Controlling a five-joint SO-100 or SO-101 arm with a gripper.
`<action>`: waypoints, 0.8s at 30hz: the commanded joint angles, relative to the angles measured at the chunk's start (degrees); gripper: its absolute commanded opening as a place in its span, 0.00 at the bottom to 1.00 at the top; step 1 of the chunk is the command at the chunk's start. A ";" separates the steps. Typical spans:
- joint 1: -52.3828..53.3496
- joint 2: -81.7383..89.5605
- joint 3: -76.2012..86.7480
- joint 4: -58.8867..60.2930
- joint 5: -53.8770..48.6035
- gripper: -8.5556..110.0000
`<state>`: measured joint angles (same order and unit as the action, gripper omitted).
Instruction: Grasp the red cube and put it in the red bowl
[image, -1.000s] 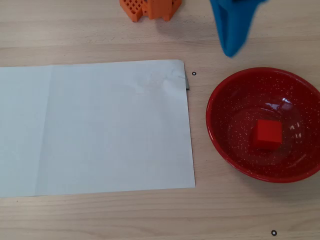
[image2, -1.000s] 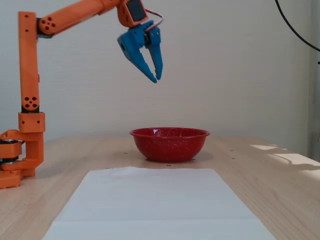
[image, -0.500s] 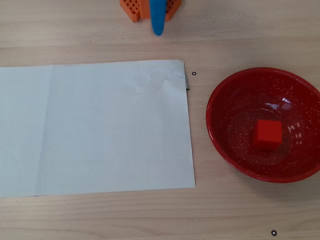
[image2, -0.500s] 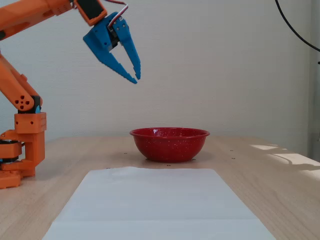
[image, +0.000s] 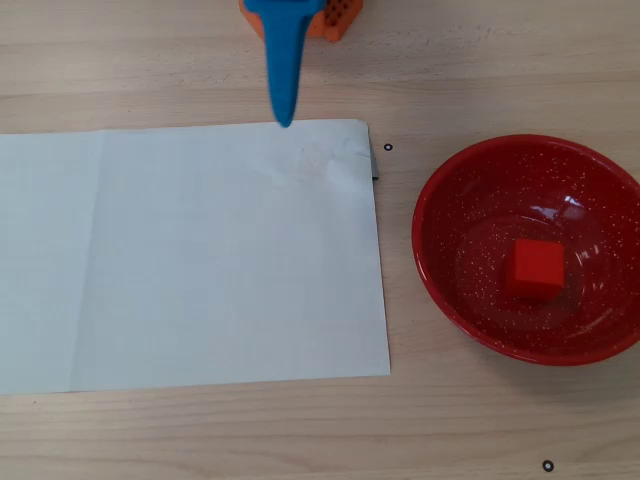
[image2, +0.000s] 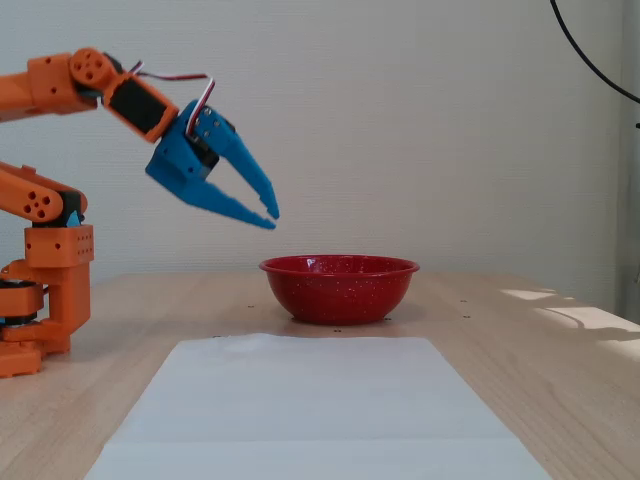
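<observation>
My hand hangs empty, fingers parted, clear of the red bowl; red cube sits inside, so I judge delivery done.

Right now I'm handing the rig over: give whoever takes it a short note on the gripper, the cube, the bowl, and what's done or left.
Gripper: open, empty, up in the air on the arm-base side of the red bowl in the fixed view; in the overhead view it hangs over the top edge of the white paper sheet.
Red cube: lying inside the bowl, near its middle, free of the gripper.
Done: cube is in the bowl.
Left: nothing on the cube; at most, park the arm.
</observation>
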<state>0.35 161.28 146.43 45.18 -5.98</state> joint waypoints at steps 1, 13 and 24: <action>-0.35 5.98 1.58 -5.01 1.93 0.07; 0.09 21.88 25.66 -20.39 3.43 0.07; 1.14 27.51 33.49 -12.13 1.85 0.07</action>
<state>0.35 187.91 179.03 31.82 -2.46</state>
